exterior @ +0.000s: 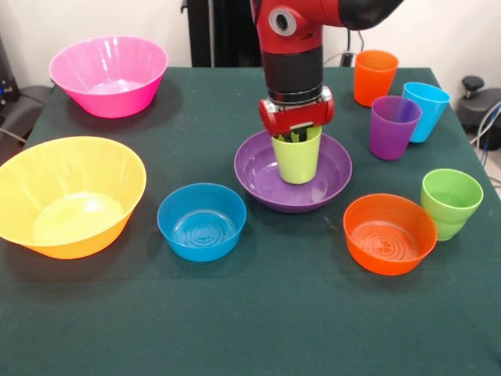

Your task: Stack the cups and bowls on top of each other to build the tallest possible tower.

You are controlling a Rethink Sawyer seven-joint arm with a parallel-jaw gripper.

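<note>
Tool [297, 135] reaching down into lime-yellow cup [297, 159], fingers hidden inside, spread impossible to tell. Cup upright in wide purple bowl [266, 176] mid-bench; small blue bowl [201, 221] just beside.

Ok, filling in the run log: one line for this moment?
gripper: reaching into lime-yellow cup | cup: upright in purple bowl | blue bowl: not yet stacked

Jaws hidden inside the lime-yellow cup [297, 159]; grip unclear.

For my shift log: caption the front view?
Gripper reaching into lime-yellow cup standing upright in wide purple bowl; other pieces scattered around.
</note>
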